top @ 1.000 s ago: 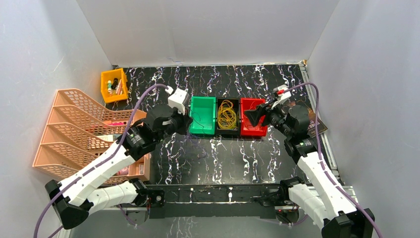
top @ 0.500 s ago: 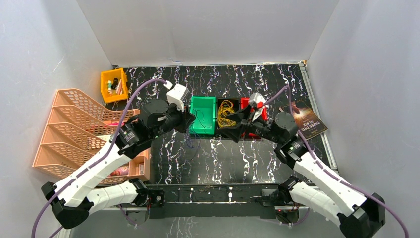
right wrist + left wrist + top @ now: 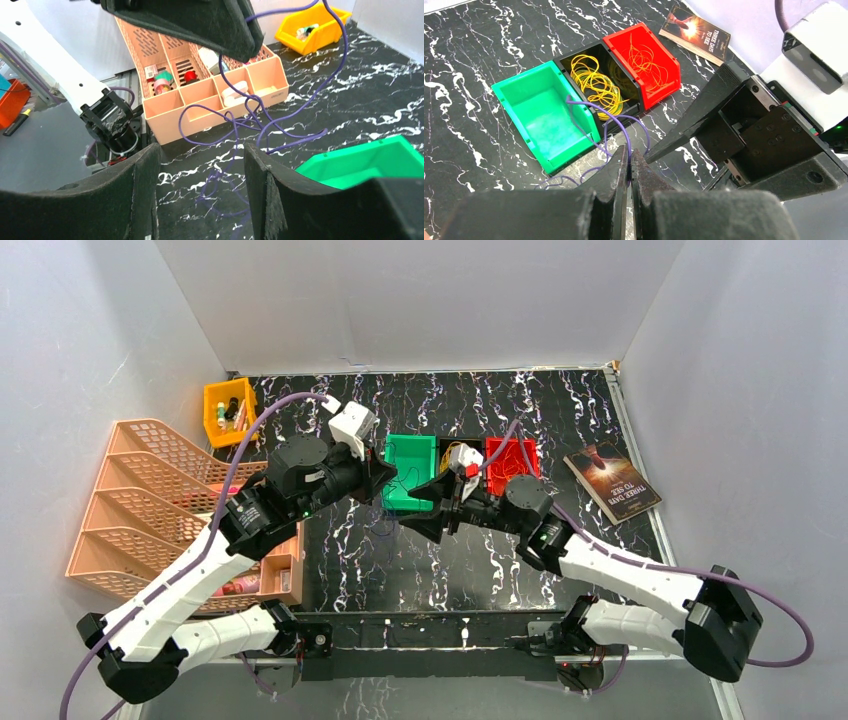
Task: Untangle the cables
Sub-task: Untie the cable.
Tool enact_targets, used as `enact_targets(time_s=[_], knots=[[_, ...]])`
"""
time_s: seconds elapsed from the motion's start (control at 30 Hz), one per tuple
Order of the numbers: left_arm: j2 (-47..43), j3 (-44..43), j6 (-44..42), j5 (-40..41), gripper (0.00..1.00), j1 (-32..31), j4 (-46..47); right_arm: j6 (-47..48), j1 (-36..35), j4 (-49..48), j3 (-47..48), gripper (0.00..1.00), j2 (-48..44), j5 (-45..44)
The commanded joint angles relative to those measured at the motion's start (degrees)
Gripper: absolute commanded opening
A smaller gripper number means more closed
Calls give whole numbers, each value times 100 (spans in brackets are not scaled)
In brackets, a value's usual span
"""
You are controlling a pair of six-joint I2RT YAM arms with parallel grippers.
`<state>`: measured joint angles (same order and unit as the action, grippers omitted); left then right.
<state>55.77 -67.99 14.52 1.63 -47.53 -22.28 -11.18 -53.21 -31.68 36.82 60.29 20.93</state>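
You've got the left gripper pinched shut on the purple cable, fingers pressed together with the strand coming out between the tips. From there the cable hangs in loose loops down to the black marble-pattern table, in front of the green bin. One loop rises past that bin's near corner.

Your right gripper is spread wide and holds nothing. It sits raised above the table, close to the left one. In its wrist view, purple strands lie between the two fingers. I can't tell if they touch the pads.

Other cables:
- Yellow cables are bunched in the black bin, the middle of the three.
- Orange-red cables are in the red bin, touching the black one.

Readable text: only the book, lying flat to the right of the red bin. Its cover reads "THREE DAYS TO SEE".

Also on your left side:
- A peach organiser with small items; any labels are too small to read.
- A yellow bin further back.
- A tiered peach tray against the left wall.
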Motion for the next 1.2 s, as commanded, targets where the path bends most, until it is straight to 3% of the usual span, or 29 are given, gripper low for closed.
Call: enact_targets(time_s=[0.0, 0.57, 0.87, 1.17], knots=[[-136, -224, 82, -196, 0, -11, 84, 216, -70, -1020, 462, 69, 118, -88], [-70, -241, 252, -541, 0, -10, 216, 459, -93, -1548, 994, 67, 1019, 14], [-21, -347, 257, -991, 0, -5, 297, 71, -89, -1982, 936, 42, 1617, -975], [-91, -717, 270, -1047, 0, -12, 304, -458, -92, -1819, 554, 26, 1960, -1622]])
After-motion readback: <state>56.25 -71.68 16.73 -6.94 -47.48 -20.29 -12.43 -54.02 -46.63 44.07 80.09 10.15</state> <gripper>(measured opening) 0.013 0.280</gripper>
